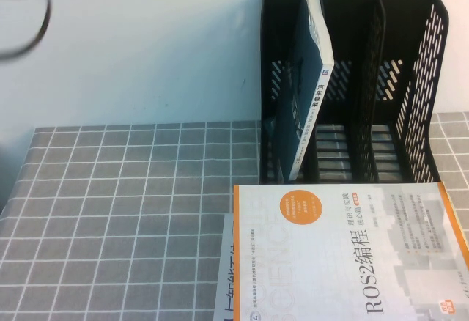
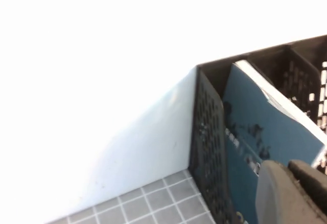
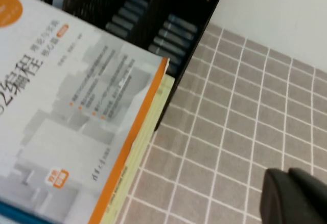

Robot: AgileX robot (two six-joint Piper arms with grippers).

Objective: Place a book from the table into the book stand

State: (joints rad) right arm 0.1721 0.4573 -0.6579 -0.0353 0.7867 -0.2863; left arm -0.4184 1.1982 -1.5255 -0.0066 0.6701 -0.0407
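From the high camera, the book [image 1: 306, 90] stands tilted in the leftmost compartment of the book stand [image 1: 421, 79], white spine outward; it looks a stiff, fairly heavy paperback, best gripped by its top edge. The ROS2 book [image 1: 352, 255] lies just in front on the table [image 1: 124, 204], leaving open room to the left. At the left wrist, the left gripper [image 2: 292, 193] hangs closed and empty beside the book. At the right wrist, the right gripper [image 3: 294, 196] hovers over cloth; I cannot tell its jaws.
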